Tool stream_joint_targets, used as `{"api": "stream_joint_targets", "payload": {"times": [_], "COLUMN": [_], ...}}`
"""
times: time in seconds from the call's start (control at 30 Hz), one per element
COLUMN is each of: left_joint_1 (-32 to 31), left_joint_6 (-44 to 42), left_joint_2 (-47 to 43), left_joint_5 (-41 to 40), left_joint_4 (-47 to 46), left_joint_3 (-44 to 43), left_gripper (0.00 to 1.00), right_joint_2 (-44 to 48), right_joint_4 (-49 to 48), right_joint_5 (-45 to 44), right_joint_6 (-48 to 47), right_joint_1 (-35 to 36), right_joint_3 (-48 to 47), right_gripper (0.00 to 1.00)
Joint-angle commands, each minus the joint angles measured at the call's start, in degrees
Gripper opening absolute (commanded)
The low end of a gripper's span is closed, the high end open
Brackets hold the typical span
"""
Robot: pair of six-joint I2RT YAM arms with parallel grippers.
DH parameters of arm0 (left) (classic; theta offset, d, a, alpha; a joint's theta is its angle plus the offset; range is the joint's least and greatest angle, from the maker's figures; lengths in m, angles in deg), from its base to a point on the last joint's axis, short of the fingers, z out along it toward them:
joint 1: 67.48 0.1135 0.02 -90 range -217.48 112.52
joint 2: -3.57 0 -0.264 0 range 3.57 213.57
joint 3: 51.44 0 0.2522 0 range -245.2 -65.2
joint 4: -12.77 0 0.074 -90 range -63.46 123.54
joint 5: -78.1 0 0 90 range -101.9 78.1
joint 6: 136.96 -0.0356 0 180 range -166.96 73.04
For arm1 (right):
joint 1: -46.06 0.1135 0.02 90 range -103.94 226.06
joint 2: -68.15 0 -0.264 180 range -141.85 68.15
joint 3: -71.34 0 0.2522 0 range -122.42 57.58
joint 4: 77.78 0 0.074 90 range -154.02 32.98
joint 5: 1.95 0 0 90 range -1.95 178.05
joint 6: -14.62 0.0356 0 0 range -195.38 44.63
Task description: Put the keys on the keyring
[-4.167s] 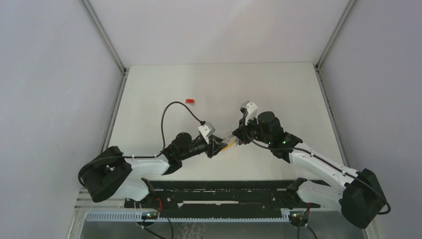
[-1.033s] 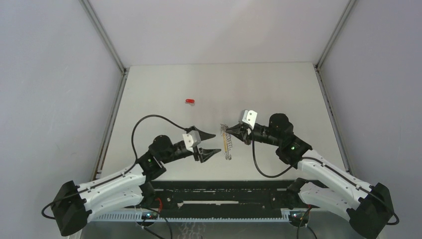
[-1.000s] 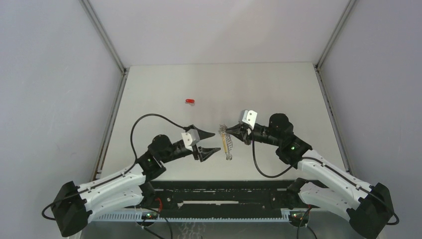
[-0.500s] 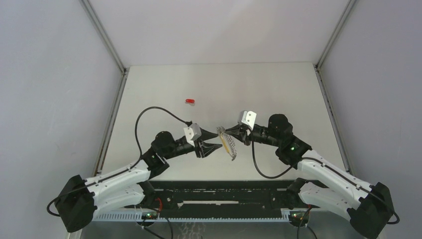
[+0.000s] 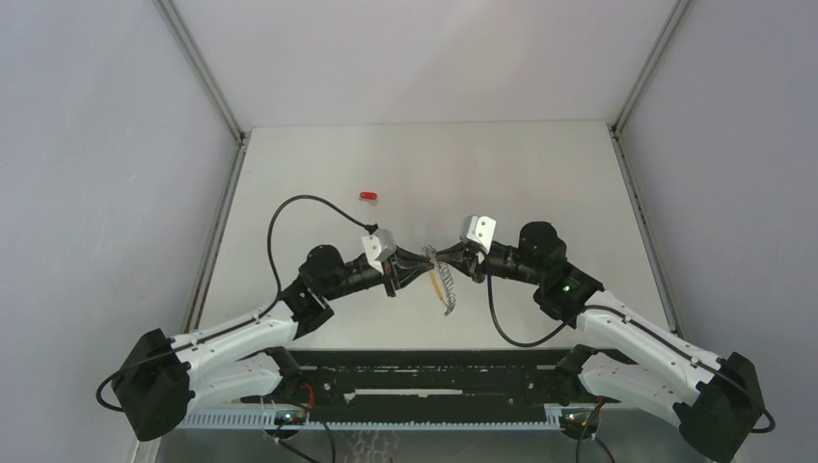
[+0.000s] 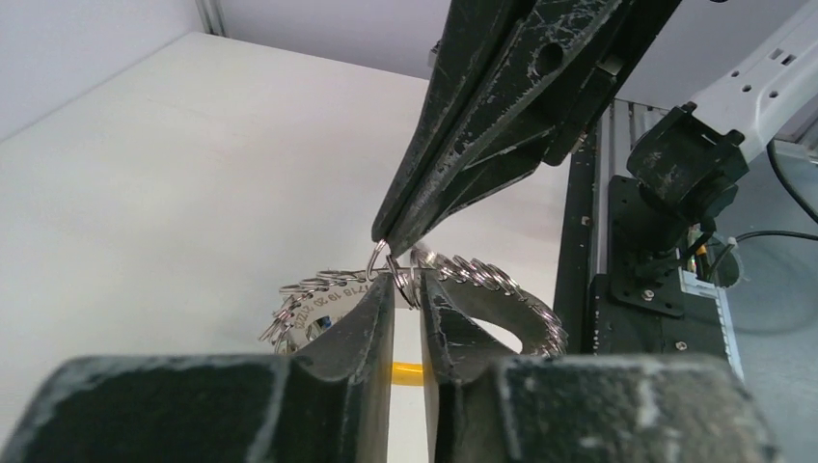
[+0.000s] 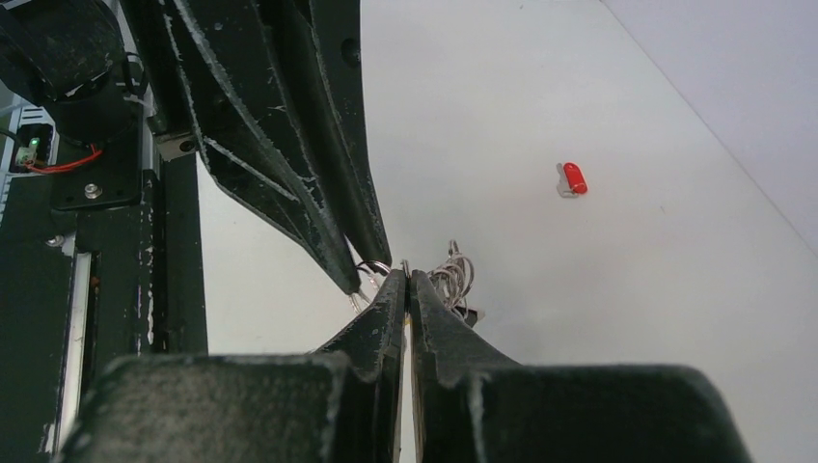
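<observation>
Up off the table [image 5: 540, 174], the keyring [image 6: 482, 274] hangs as one bunch of thin silver wire loops, curled like a loose coil, with a straight tail drooping below it. Among the loops is a flat silver piece stamped with small figures, 18, 19 and 20 among them. One yellow key [image 5: 440, 286] dangles in the bunch just under the coil, showing only as a short yellow sliver. One red key [image 5: 368, 195] lies flat on the table well beyond the keyring and off to its left, a tiny red head with a pale stub, apart from everything else. That makes two keys in view; any others cannot be made out. At the top of the keyring the right gripper [image 7: 405, 278] is pinched fully together on one small loop of wire, and the bunch hangs from that pinch. The left gripper [image 6: 406, 289] meets it tip to tip from the other side, its jaws drawn nearly together with only a narrow slit left. A loop of the keyring sits in that slit, but whether the jaws press on it cannot be told. Two arms serve the two grippers. The left arm [image 5: 241, 333] stretches low from its base and slants in toward the keyring, wrist about level. The right arm [image 5: 627, 333] mirrors it, bent at the elbow, its wrist pointing straight across at the keyring.
</observation>
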Motion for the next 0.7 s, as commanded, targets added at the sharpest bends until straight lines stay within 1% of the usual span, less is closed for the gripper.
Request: {"api": "stream_joint_targets", "payload": {"times": [0.0, 0.13, 0.23, 0.3, 0.37, 0.43, 0.53, 0.57, 0.67], "left_joint_1": [0.20, -0.37, -2.51, -5.20, -6.76, -7.73, -8.31, -8.49, -8.64], "left_joint_6": [-0.59, -3.81, -9.97, -15.76, -18.51, -20.28, -21.22, -21.44, -21.84], "left_joint_2": [0.71, 0.27, -0.84, -0.93, -0.54, 0.07, -0.06, -0.32, -1.59], "left_joint_5": [1.49, 3.28, 3.24, 1.68, -0.04, -1.68, -3.52, -4.12, -4.91], "left_joint_4": [-0.13, 2.60, 7.44, 12.25, 16.21, 18.13, 18.46, 18.46, 18.64], "left_joint_3": [-4.09, -4.61, -5.41, -6.68, -8.20, -9.12, -8.89, -8.72, -7.97], "left_gripper": [0.15, 0.10, 0.10, 0.10, 0.11, 0.15, 0.22, 0.27, 0.48], "right_joint_2": [1.30, 1.32, 1.15, 0.93, 0.79, 0.63, 0.37, 0.28, 0.01], "right_joint_4": [-2.97, -3.56, -4.21, -4.85, -5.36, -5.71, -6.00, -5.96, -5.63], "right_joint_5": [-1.00, -2.59, -3.59, -4.25, -4.68, -4.77, -4.51, -4.61, -4.19], "right_joint_6": [-0.08, 0.81, 1.79, 2.57, 3.16, 3.35, 3.64, 3.73, 3.72], "right_joint_1": [0.47, 0.47, 0.47, 0.47, 0.47, 0.47, 0.47, 0.47, 0.47], "right_joint_3": [-1.83, -1.81, -1.81, -1.83, -1.84, -1.82, -1.82, -1.84, -1.81], "right_gripper": [0.00, 0.00, 0.00, 0.00, 0.00, 0.00, 0.00, 0.00, 0.00]}}
